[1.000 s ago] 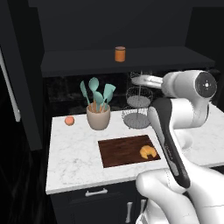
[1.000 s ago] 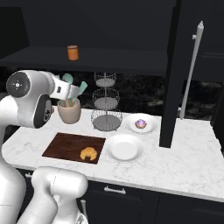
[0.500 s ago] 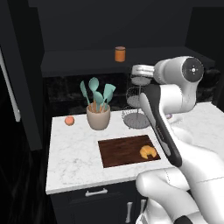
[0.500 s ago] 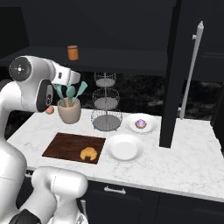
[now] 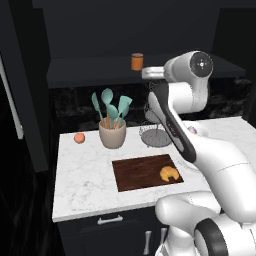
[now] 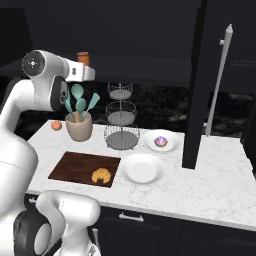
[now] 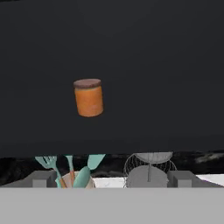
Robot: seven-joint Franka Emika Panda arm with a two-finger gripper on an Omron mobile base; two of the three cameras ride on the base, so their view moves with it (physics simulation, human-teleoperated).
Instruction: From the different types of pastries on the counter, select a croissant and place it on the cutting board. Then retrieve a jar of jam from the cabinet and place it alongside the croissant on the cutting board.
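Jar of jam (image 7: 89, 97) upright on the dark shelf of the cabinet (image 5: 90, 70), orange body, darker lid band. In the hand view it sits above and left of centre, well apart from the gripper (image 7: 112, 178), whose two fingertips (image 7: 43, 178) stand wide apart at the bottom, nothing between them. From the left base view the jar (image 5: 137, 61) is just left of the raised hand, at about the same height; no contact.

Below on the counter (image 5: 85, 180): croissant (image 5: 169, 173) lying on the right end of the cutting board (image 5: 140, 172). Beige utensil pot (image 5: 112, 134) with teal spatulas behind the board; round peach fruit (image 5: 79, 138) to its left. Tiered wire stand (image 6: 121, 125) beside the pot. Purple-topped pastry (image 6: 161, 141) on a white plate; a second white plate (image 6: 142, 169) touching the board's right edge.
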